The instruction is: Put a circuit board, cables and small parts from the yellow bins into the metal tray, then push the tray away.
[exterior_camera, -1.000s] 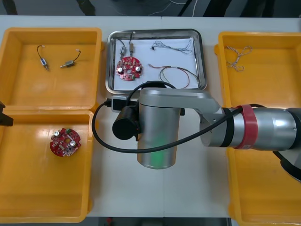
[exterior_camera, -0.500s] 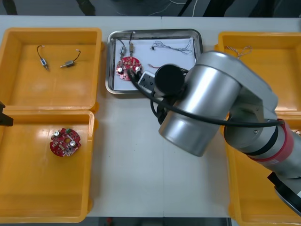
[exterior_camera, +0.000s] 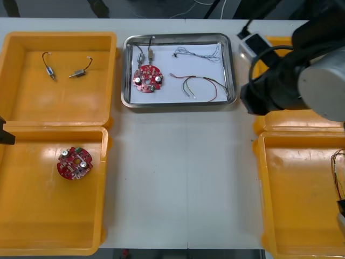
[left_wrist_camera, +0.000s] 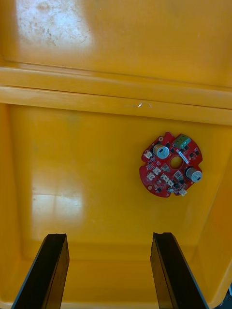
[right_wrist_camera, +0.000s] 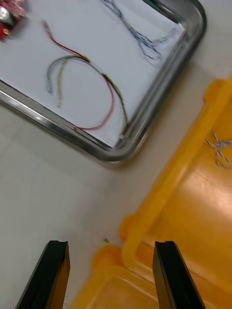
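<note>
The metal tray [exterior_camera: 232, 70], white inside, holds a red circuit board [exterior_camera: 147, 79], a red and yellow cable [exterior_camera: 197, 86], a blue and white cable [exterior_camera: 199, 52] and small metal parts [exterior_camera: 145, 54]. My right arm [exterior_camera: 302, 81] hangs over the far right yellow bin. In its wrist view the right gripper [right_wrist_camera: 110, 253] is open over the bare table beside the tray's corner [right_wrist_camera: 162, 94] and the bin's rim [right_wrist_camera: 159, 212]. My left gripper [left_wrist_camera: 108, 244] is open above the near left bin, short of a second circuit board [left_wrist_camera: 170, 165].
The far left bin [exterior_camera: 21, 102] holds two small metal parts [exterior_camera: 81, 71]. The near left bin [exterior_camera: 32, 226] holds the other circuit board [exterior_camera: 74, 162]. A twisted cable [right_wrist_camera: 220, 152] lies in the far right bin. Cables [exterior_camera: 339, 172] show at the near right bin's edge.
My right arm has swung from over the table's middle out to the right, uncovering the tray and its cables. The left arm has not moved.
</note>
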Controlling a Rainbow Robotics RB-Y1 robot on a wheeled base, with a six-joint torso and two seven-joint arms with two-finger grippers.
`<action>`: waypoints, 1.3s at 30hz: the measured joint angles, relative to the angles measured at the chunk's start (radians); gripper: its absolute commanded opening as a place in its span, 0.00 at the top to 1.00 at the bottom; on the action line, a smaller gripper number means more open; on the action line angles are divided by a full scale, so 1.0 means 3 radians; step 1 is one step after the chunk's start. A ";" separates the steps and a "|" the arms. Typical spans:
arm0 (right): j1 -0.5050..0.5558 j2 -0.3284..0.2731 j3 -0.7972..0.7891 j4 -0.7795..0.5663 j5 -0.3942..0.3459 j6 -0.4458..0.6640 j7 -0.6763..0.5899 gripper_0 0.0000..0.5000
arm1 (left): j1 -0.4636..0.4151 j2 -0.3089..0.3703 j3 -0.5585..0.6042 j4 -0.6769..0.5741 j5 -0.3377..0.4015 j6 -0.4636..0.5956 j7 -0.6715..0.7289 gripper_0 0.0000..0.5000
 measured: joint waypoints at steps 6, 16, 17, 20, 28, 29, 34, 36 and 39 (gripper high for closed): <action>0.0327 -0.0311 -0.0533 -0.0001 -0.0255 0.0000 0.0000 0.00 | 0.0000 0.0000 0.0000 0.0000 0.0000 -0.0001 0.0000 0.00; 0.0800 -0.0578 -0.1356 0.0130 -0.0817 0.0000 0.0000 0.00 | 0.0001 0.0000 0.0000 0.0000 0.0000 -0.0002 0.0000 0.00; 0.0852 -0.0602 -0.1413 0.0143 -0.0863 0.0000 0.0000 0.00 | 0.0001 0.0000 0.0000 0.0000 0.0000 -0.0002 0.0000 0.00; 0.1011 -0.0668 -0.1527 0.0150 -0.0928 0.0000 0.0000 0.00 | 0.0002 0.0000 0.0000 -0.0001 0.0000 -0.0002 0.0000 0.00; 0.1282 -0.0721 -0.1643 0.0224 -0.0929 0.0000 0.0000 0.00 | 0.0002 0.0000 0.0000 -0.0001 0.0000 -0.0002 0.0000 0.00; 0.1288 -0.0721 -0.1657 0.0260 -0.0933 0.0000 0.0000 0.00 | 0.0002 0.0000 0.0000 -0.0001 0.0000 -0.0002 0.0000 0.00; 0.1294 -0.0721 -0.1719 0.0423 -0.0961 0.0000 -0.0001 0.00 | 0.0002 0.0000 0.0000 -0.0001 0.0000 -0.0002 0.0000 0.00; 0.1295 -0.0721 -0.1734 0.0469 -0.0968 0.0000 -0.0008 0.00 | 0.0002 0.0000 0.0000 -0.0001 0.0000 -0.0002 0.0000 0.00; 0.1296 -0.0721 -0.1748 0.0495 -0.0998 0.0000 -0.0181 0.00 | 0.0002 0.0000 0.0000 -0.0001 0.0000 -0.0002 0.0000 0.00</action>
